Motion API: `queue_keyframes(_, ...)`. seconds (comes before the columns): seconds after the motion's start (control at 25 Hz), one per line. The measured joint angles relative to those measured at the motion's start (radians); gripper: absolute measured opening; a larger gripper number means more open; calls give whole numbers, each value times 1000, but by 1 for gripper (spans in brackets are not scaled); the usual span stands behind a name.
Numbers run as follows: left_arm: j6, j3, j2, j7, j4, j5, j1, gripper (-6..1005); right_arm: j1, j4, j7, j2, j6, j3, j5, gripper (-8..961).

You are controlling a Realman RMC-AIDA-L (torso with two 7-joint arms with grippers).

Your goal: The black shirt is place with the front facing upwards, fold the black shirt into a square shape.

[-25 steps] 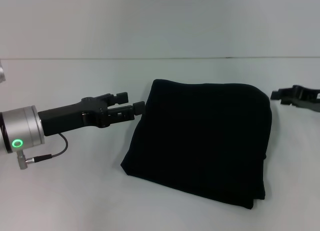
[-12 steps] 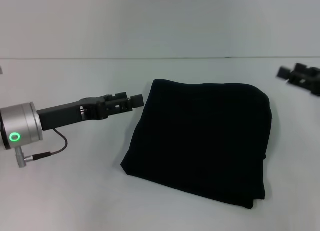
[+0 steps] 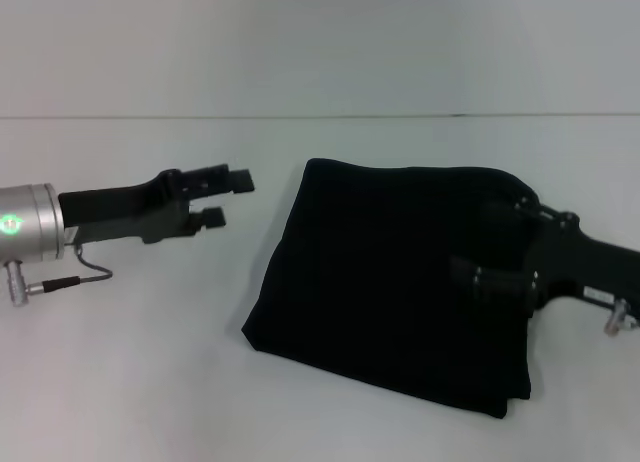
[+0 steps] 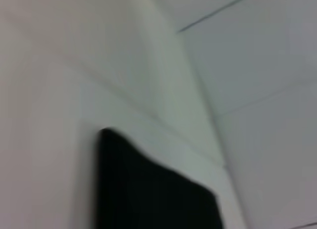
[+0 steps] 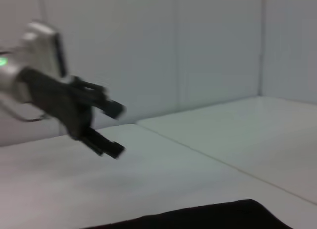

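Shirt point(image 3: 400, 282) lies folded into a rough square on the counter point(image 3: 130, 382). Left pincer point(image 3: 228, 198) hangs spread just left of it; right pincer point(image 3: 500, 247), also spread, hovers over its right edge. Looks like finishing touches: maybe square that edge.

The black shirt point(image 3: 395, 282) lies folded into a rough, slightly skewed square, flat on the white bench point(image 3: 150, 382), plain side up.
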Motion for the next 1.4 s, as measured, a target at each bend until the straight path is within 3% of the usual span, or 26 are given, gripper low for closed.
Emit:
queue_keyframes(0.28,-117,14,14,-89,-67,101,-88,891,-49,4,-119,0,-53,-24,-50,945)
queue_keyframes(0.48,-228,102,8,-122,-109,103,-129,891,-76,38,-182,4,-64,-28,-62,945)
queue_keyframes(0.8,-314,176,-20,-139,-117,104,-158,890,-96,78,-230,2,-66,-20,-61,945)
queue_keyframes(1.04,-417,184,-68,-131,-115,104,-161,891,-99,86,-231,1,-76,-18,-62,944)
queue_keyframes(1.4,-462,238,-100,-130,-117,105,-183,888,-110,87,-230,1,-103,-17,-60,944)
